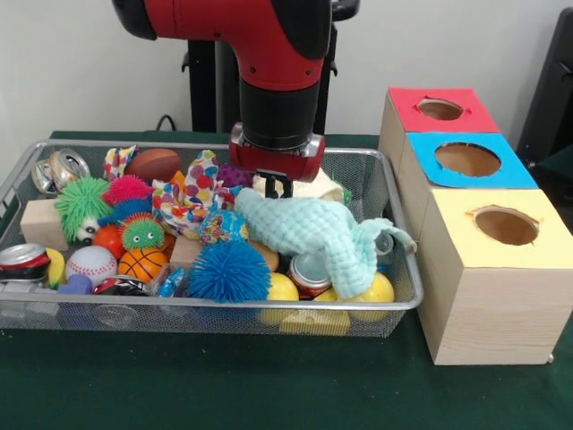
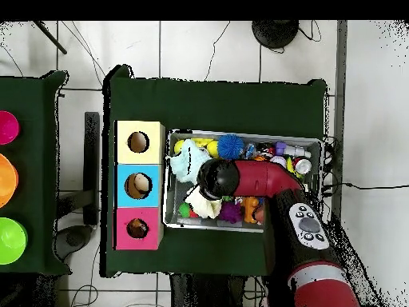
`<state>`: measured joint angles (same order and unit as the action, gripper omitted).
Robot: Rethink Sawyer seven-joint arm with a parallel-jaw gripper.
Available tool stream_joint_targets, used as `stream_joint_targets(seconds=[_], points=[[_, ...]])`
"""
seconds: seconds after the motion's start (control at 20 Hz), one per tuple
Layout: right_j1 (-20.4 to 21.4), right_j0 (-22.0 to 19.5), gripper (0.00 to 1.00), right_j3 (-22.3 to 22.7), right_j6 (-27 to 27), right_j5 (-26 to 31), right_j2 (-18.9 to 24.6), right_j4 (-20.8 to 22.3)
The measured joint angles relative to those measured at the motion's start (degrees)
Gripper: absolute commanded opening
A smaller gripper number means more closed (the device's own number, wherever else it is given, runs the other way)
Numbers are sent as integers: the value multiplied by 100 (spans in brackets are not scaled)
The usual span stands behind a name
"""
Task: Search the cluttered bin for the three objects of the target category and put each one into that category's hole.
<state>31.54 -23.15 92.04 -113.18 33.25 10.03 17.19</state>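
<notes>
At the near wall of the wire bin lie the small round things — a blue spiky ball, a yellow ball, a basketball-patterned ball and a baseball. Draped over the heap just behind them is a mint-green cloth, its long axis running from the bin's middle toward the box end, one tail hanging down by a can top.

The gripper hangs low over the bin's middle, at the upper end of that cloth and over a cream cloth. Its fingers show just under the red wrist collar, ordered closed, but I cannot tell whether they grip anything. Nothing marks the target category; if it is the soft cloths, the green one lies just in front of and below the gripper, and the polka-dot cloth just beside it on the other side. Either would likely drag neighbours when lifted.

Touching the bin's end stands the wooden box row — yellow hole nearest, blue hole next, red hole farthest.

All sits on a dark green table cover. Overhead, white floor tiles with cables surround the table.
</notes>
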Motion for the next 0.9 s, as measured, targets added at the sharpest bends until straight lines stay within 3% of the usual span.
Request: stream_joint_targets(seconds=[0.2,0.65,0.9], points=[[202,-281,0,-1,17,241,172,127],[743,-951,0,-216,363,1348,438,308],[948,-1139,0,-250,509,1488,538,406]])
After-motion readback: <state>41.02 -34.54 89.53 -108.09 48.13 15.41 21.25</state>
